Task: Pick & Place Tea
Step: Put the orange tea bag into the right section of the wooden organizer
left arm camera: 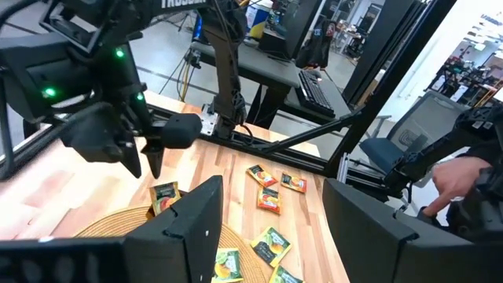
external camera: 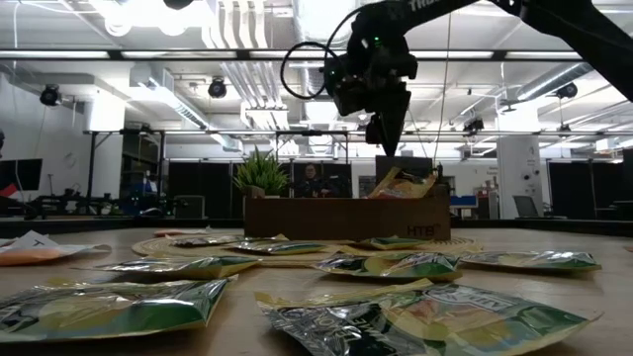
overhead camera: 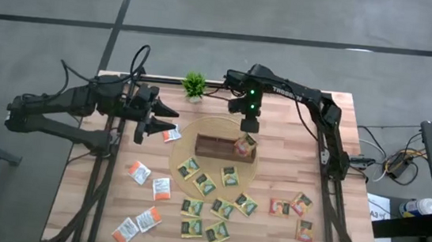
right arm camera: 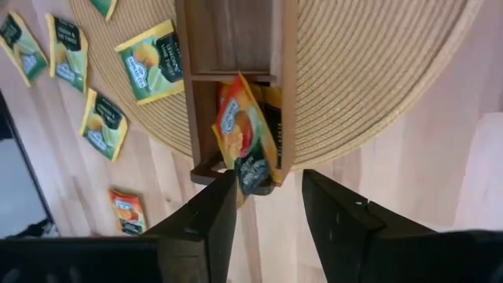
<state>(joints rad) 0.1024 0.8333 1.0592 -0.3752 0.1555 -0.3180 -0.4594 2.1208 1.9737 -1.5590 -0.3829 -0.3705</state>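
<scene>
Your right gripper [overhead camera: 249, 130] hangs over the tray [overhead camera: 217, 146], fingers parted, empty; red-pink sachet [right arm camera: 242, 135] sits propped in the end compartment; left gripper [overhead camera: 152, 120] waits open.

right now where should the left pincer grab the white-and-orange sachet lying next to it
Probably from straight above, across the white-and-orange sachet's free edge facing away from the left pincer. It lies flat on bare wood, apart from the others, so only a thin edge is graspable.

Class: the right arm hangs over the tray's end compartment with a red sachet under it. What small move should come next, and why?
Probably lower the right gripper and close it on the sachet: its jaws stand apart, and the red sachet still leans in the tray.
</scene>
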